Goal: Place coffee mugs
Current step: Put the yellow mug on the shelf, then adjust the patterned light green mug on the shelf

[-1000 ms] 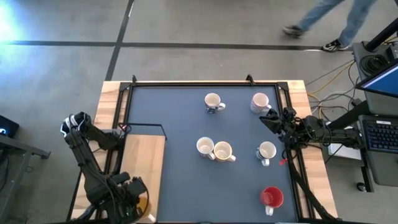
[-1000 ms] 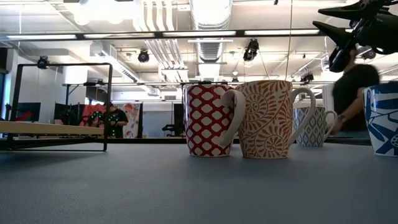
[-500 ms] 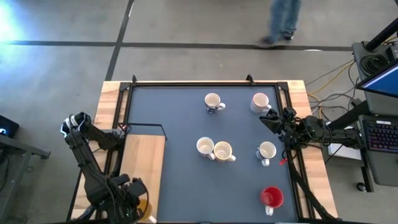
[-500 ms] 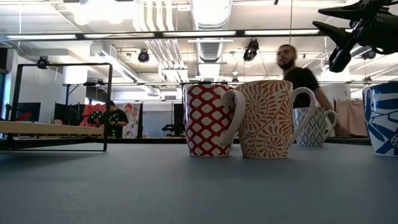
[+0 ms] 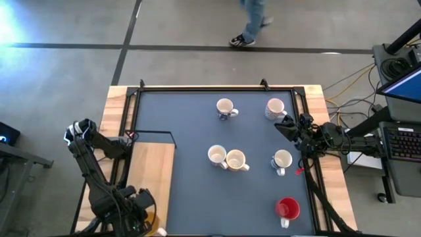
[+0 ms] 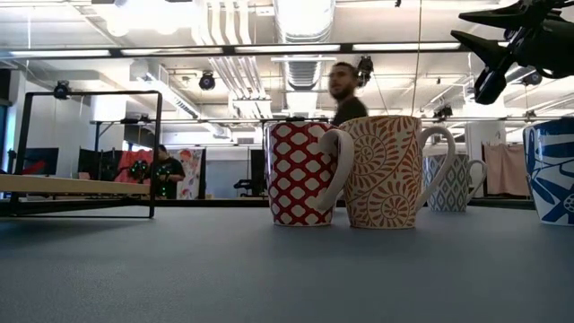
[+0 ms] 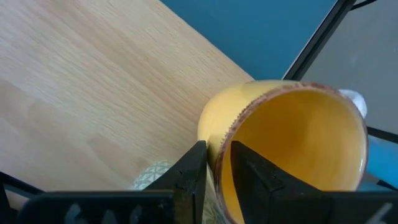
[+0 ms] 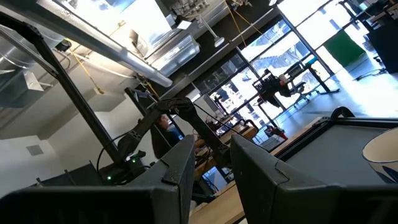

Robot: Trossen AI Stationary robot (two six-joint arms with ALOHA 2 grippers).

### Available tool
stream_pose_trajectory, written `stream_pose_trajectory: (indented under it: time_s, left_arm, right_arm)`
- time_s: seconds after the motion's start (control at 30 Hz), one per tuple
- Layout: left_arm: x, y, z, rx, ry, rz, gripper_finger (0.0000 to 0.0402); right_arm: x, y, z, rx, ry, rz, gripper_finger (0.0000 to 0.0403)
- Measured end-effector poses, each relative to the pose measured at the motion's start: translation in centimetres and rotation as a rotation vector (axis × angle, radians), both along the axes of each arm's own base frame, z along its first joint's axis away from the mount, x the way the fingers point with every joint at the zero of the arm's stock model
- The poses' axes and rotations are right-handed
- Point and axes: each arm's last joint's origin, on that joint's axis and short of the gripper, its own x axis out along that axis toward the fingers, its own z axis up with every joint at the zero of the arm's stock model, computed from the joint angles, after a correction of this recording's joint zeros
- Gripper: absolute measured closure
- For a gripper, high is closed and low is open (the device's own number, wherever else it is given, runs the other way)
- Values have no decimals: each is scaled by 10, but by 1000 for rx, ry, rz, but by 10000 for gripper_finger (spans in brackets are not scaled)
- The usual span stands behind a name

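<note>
The left gripper (image 7: pixel 211 180) sits at the near left corner, over the wood board (image 7: pixel 93 81). Its fingers are narrow, with the yellow mug's (image 7: pixel 292 149) rim pinched between them. If the fingers are loosened too soon, the mug could be tipped off the board's edge. Farther off, six mugs (image 5: pixel 227 158) are spread on the mat (image 5: pixel 191 125). The right gripper (image 5: pixel 284 126) is hung empty, fingers a little apart, by the far right mug (image 5: pixel 274 107), which could be bumped.

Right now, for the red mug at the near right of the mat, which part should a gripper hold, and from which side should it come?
Probably the rim wall, from straight above. The red mug stands upright, mouth open upward, apart from other mugs, so one finger can go inside and one outside. Its handle points toward the near edge; grip the rim away from it.
</note>
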Motion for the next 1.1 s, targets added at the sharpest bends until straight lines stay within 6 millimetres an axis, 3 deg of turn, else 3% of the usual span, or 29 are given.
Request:
stream_pose_trajectory:
  time_s: [0.63, 0.9, 1.1]
  left_arm:
    - [-6, 9, 13, -3, -25, -4, 333]
    - [-14, 24, 27, 30, -38, -41, 333]
    - [-22, 36, 29, 89, 45, -55, 333]
  right_arm:
    - [0, 0, 0, 0, 0, 0, 310]
    - [0, 0, 0, 0, 0, 0, 310]
    - [0, 0, 0, 0, 0, 0, 310]
